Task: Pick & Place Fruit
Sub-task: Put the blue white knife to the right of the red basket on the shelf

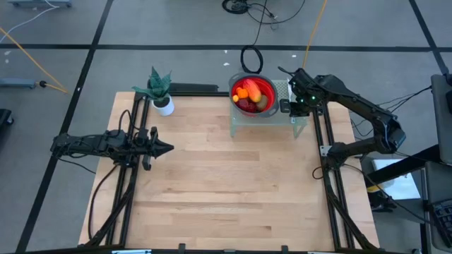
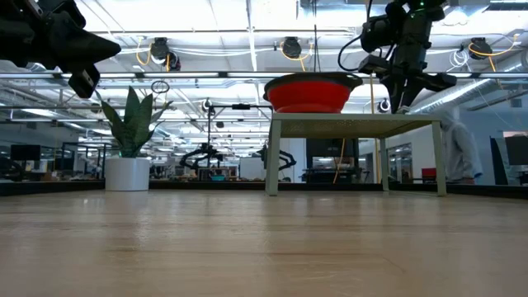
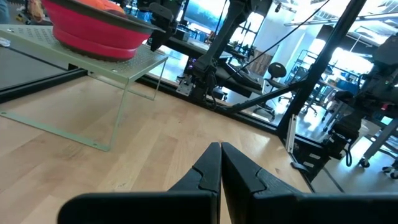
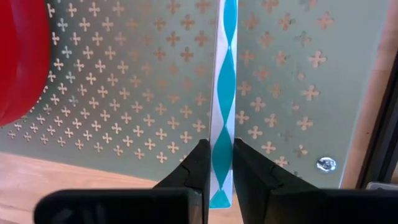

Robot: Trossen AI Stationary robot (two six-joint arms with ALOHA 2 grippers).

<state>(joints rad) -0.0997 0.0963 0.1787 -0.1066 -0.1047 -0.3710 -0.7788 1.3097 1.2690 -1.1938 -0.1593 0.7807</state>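
High view: mixed red, orange and olive fruit (image 1: 251,97) sits in a round red bowl (image 1: 268,87) on a pale green perforated stand (image 1: 282,89), upper centre. Beside the bowl, the right gripper (image 4: 216,165) is clamped on a slim white-and-teal stick (image 4: 224,87). At left, the left gripper (image 3: 221,163) hovers, fingers pressed together, empty.

One red bowl (image 1: 255,92) on one small pale green stand (image 1: 300,120), fruit (image 1: 248,94) piled inside, too bunched to count properly. One potted plant (image 1: 160,89), one striped stick (image 4: 224,99), two robot arms.
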